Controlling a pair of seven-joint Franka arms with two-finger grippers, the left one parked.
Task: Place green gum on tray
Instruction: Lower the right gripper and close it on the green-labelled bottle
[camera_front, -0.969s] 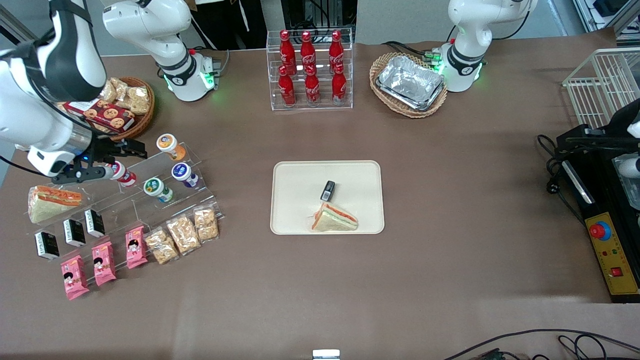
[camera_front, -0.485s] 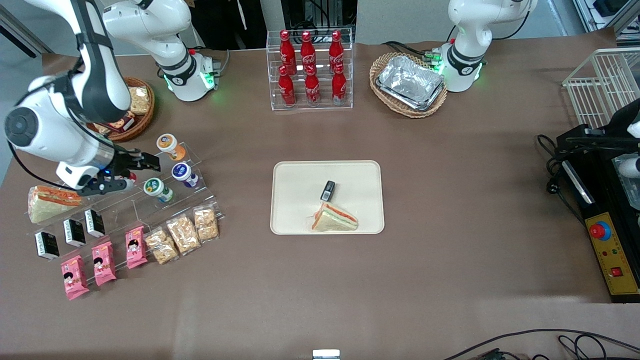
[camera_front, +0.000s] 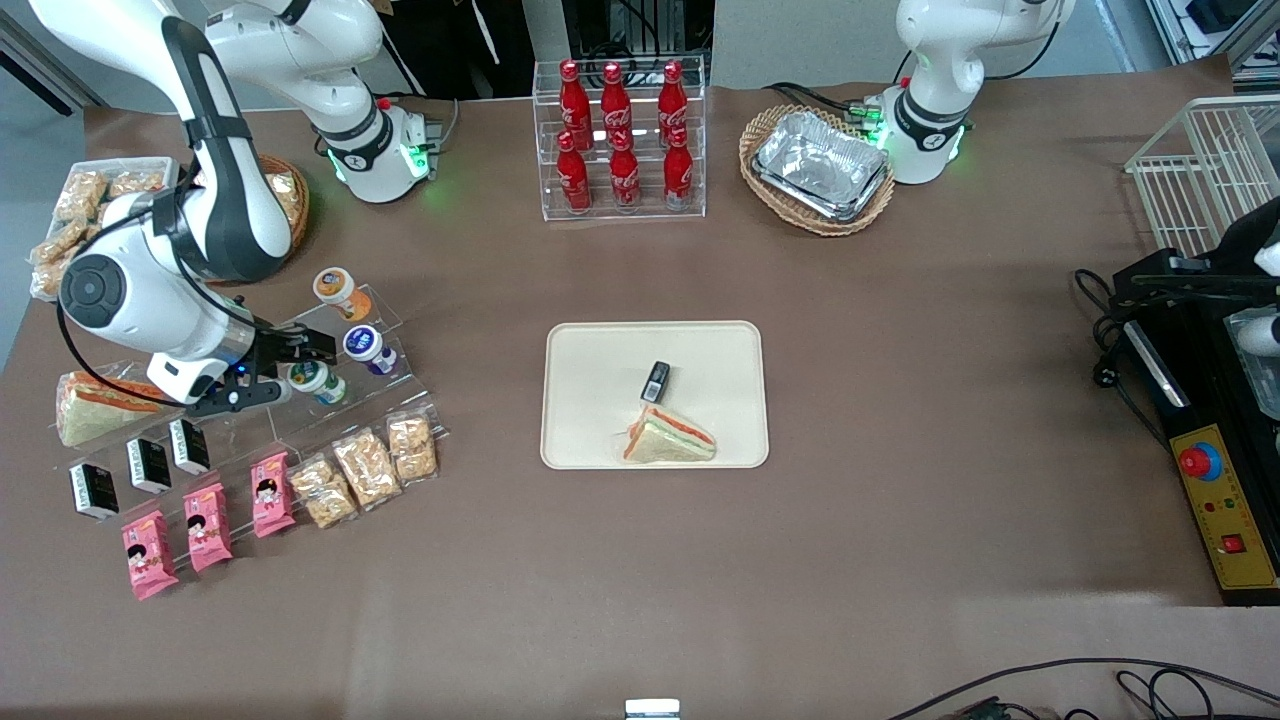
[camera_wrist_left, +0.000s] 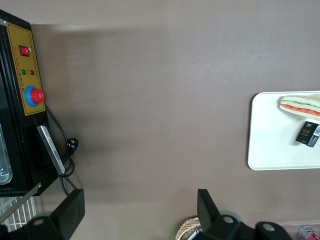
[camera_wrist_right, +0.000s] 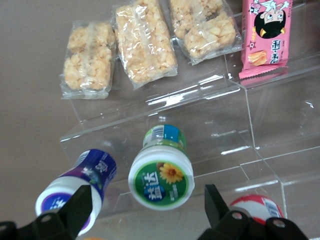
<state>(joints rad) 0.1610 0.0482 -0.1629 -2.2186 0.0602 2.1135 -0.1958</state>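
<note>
- Front view: high above the desk (camera_front: 900, 520), looking steeply down on its whole top.
- Right wrist view: close, facing down past the gripper (camera_wrist_right: 145, 202) onto the green gum (camera_wrist_right: 161, 175), also seen from the front.
- Left wrist view: downward, sharing the tray (camera_wrist_left: 272, 140) with the front view.

Bright, even overhead light, soft shadows, glare on the clear acrylic stand (camera_wrist_right: 220, 95), frames sharp.

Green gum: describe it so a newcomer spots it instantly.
Find the clear acrylic stepped rack at the working arm's end of the table. The green gum lies on it between the open tool's fingers. Neighbouring bottles have purple-blue and red lids; its lid is green-ringed.
</note>
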